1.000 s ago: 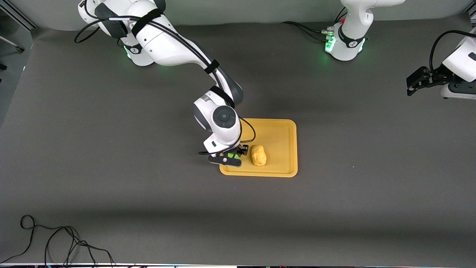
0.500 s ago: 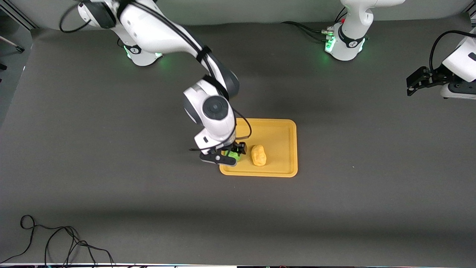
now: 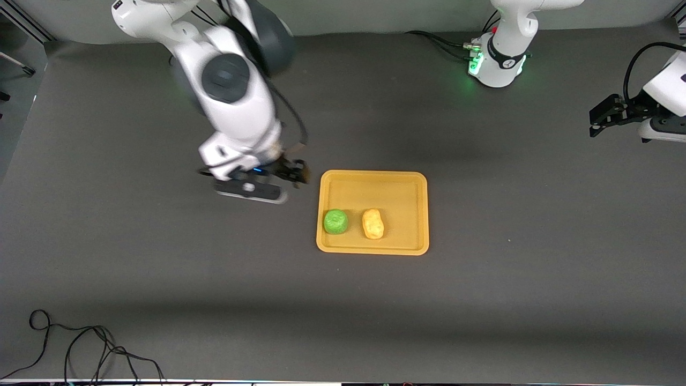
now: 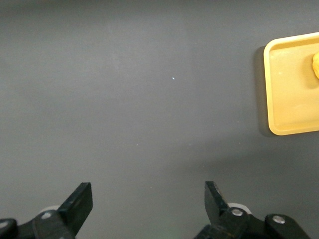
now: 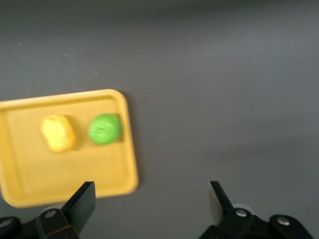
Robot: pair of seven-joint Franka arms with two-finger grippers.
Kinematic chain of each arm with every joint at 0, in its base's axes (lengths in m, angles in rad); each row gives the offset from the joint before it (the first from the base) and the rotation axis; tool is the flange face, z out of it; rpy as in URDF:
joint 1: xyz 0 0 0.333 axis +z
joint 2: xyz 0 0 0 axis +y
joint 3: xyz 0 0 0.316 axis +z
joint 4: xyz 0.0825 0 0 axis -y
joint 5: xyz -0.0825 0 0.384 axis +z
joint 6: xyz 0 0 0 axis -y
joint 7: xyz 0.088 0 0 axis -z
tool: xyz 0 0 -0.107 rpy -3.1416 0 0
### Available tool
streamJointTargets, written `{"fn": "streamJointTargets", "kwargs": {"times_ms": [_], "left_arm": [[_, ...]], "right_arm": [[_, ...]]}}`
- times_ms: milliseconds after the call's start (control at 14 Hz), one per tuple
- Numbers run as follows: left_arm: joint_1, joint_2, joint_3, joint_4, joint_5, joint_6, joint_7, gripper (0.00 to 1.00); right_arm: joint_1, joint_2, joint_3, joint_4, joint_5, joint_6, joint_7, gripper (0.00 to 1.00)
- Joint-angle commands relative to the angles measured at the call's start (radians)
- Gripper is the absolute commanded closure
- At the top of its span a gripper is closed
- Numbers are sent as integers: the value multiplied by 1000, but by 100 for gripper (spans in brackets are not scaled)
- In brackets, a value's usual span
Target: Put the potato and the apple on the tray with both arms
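Apple (image 3: 335,221) and potato (image 3: 373,223) both sit on the tray (image 3: 375,182), job looks done; right end effector (image 3: 278,179) released over worktop (image 3: 161,268), left end effector (image 3: 603,115) waits, spread.

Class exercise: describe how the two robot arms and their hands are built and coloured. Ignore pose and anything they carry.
Both arms are glossy white jointed tubes with dark grey round joint caps and black cables strapped along them. The bases glow green. The right hand and left hand are black, each with two flat tapered fingers fixed by silver screws.
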Motion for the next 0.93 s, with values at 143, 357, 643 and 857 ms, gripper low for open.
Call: {"fn": "streamJointTargets", "kwargs": {"times_ms": [143, 357, 643, 857], "left_arm": [[1, -18, 0, -11, -24, -7, 16, 0], [-4, -16, 0, -14, -26, -10, 16, 0], [-4, -15, 0, -22, -29, -8, 16, 0], [-4, -13, 0, -22, -26, -8, 17, 0]], "right_arm": [[-3, -234, -156, -206, 6, -38, -278, 0], [-177, -311, -152, -282, 12, -39, -462, 0], [-497, -338, -25, -313, 32, -43, -672, 0], [-667, -366, 105, -334, 30, -44, -680, 0]]}}
